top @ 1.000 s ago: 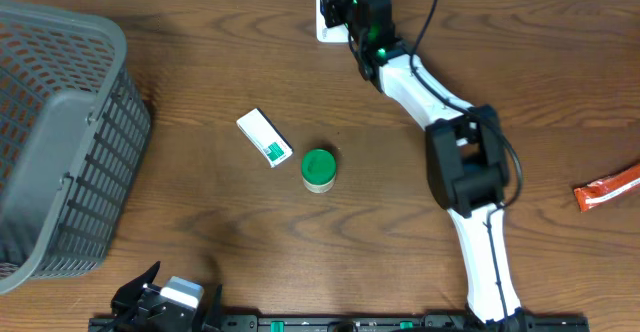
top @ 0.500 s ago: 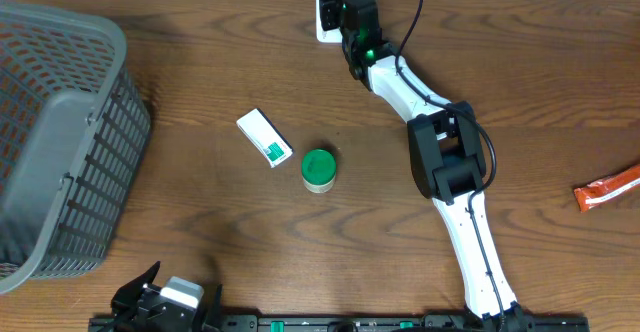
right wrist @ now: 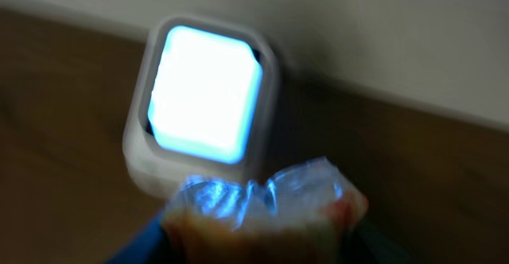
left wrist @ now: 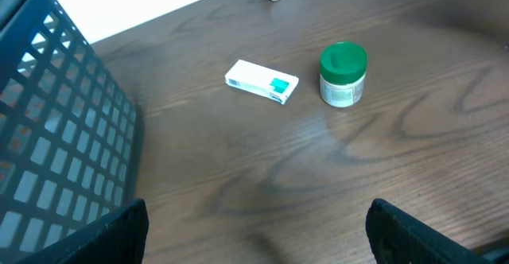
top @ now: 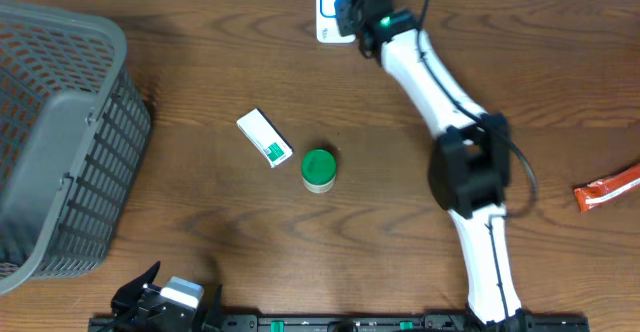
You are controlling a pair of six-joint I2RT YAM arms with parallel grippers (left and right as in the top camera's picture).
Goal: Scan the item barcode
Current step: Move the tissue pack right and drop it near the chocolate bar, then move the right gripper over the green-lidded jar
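Right jaws clamped on a crinkly clear packet (right wrist: 262, 212), held just in front of the lit scanner (right wrist: 203, 97) at the far bench (top: 400, 222) edge; view blurred, can't tell if they touch. Left jaws wide apart, empty, at near edge. Mid-bench: white box (top: 264, 137), green-lid jar (top: 318, 169) near it. Basket (top: 60, 142) left. Orange pouch (top: 607, 187) right edge.

I am seeing a grey mesh basket (top: 60, 132) sitting at my far left on the wooden table (top: 200, 52), a white green-labelled box (top: 264, 137) lying just beside an upright green-lidded jar (top: 319, 169), and an orange packet (top: 607, 187) lying at my right edge.
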